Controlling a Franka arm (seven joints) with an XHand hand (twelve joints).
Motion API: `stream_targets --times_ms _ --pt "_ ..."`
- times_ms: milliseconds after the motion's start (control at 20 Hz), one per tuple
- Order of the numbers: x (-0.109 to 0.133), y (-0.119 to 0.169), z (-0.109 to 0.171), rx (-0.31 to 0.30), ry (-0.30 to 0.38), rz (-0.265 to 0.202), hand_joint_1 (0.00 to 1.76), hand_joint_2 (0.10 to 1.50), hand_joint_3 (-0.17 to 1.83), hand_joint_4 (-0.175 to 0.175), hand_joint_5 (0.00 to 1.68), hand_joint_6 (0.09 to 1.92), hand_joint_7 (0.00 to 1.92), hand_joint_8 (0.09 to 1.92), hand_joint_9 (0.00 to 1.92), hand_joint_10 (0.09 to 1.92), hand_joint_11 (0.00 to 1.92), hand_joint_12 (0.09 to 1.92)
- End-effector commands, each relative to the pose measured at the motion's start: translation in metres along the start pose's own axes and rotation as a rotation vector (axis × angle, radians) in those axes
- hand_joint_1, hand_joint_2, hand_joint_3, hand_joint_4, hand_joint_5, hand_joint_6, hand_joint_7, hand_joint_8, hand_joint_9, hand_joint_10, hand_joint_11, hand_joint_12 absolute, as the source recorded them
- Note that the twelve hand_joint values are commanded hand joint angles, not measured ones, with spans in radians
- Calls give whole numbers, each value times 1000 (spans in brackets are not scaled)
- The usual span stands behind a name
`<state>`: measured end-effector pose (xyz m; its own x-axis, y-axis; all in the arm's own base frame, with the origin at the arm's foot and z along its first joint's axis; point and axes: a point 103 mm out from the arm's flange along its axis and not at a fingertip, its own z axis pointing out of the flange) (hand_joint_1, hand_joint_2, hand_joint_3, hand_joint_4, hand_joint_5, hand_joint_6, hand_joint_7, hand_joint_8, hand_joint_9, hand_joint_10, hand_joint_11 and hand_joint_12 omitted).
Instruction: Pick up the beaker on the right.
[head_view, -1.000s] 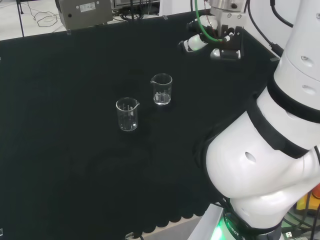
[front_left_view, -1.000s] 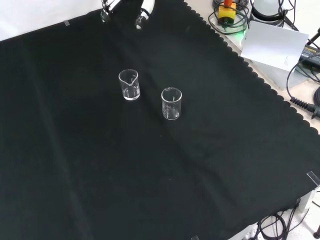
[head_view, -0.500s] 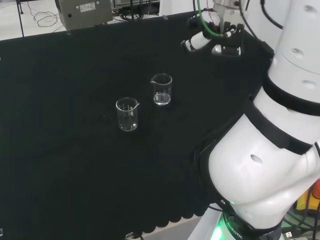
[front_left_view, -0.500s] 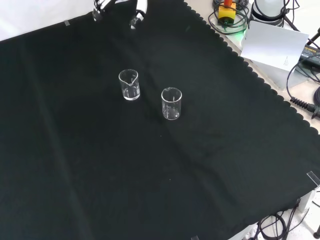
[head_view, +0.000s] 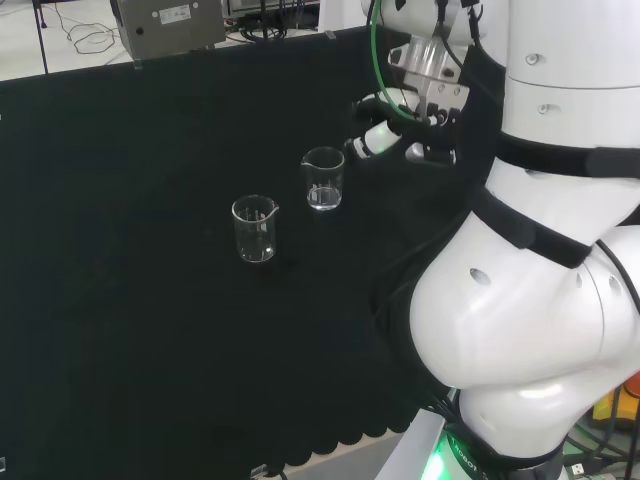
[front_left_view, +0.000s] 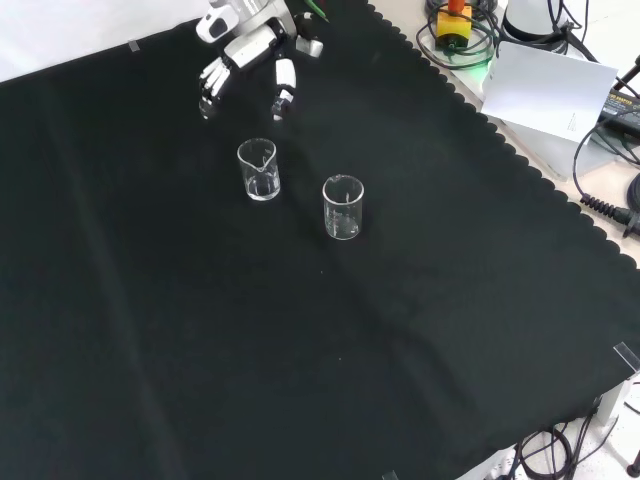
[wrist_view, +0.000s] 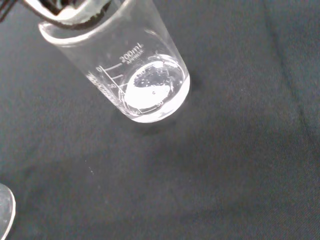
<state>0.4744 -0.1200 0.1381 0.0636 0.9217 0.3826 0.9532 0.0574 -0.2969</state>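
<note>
- Two clear beakers stand upright on the black cloth (head_view: 120, 300), apart from each other, neither one touched.
- Head view, left to right: left beaker (head_view: 255, 229) nearer the camera; right beaker (head_view: 324, 179) a little farther back, spout turned leftward; then my hand (head_view: 385, 135) just beside the right beaker's rim, not in contact.
- Change: a second ago my hand hung high near the cloth's far edge, well apart from the glass. It has since come down and swung in toward the right beaker. The beakers themselves have not moved.
- Hand state: fingers spread and relaxed, thumb set apart from them, holding nothing. Front view shows the hand (front_left_view: 245, 60) above and behind the spouted beaker (front_left_view: 259, 170), fingertips pointing down toward it; the other beaker (front_left_view: 343, 207) stands to its right there.
- Wrist view: the target beaker (wrist_view: 132, 75) sits close under the palm, upright. It holds a little clear liquid.
- Meaning for the task: the approach looks mostly done; the grasp has not begun. My judgement is that the next move needs the fingers and thumb brought either side of the wall before closing.
- Risk, as I judge it: a fingertip catching the rim could tip the light glass.
</note>
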Motion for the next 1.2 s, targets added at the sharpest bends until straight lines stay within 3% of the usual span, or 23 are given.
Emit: stream_targets --times_ms 50,550,850,1000,1200 --pt "-7 11 15 -42 92 -77 784 593 552 -35 442 87 193 660 339 698 7 1422" --pt "-5 22 41 -52 190 -174 820 574 555 -52 512 87 284 681 418 661 45 1410" --pt "-6 33 56 -77 243 -242 796 537 549 -46 331 87 144 629 346 628 7 1390" --pt "-4 39 62 -94 281 -277 817 520 543 -48 323 87 131 627 339 628 0 1381" --pt "-1 49 70 -39 360 -290 838 512 544 -49 330 87 123 625 315 626 0 1335"
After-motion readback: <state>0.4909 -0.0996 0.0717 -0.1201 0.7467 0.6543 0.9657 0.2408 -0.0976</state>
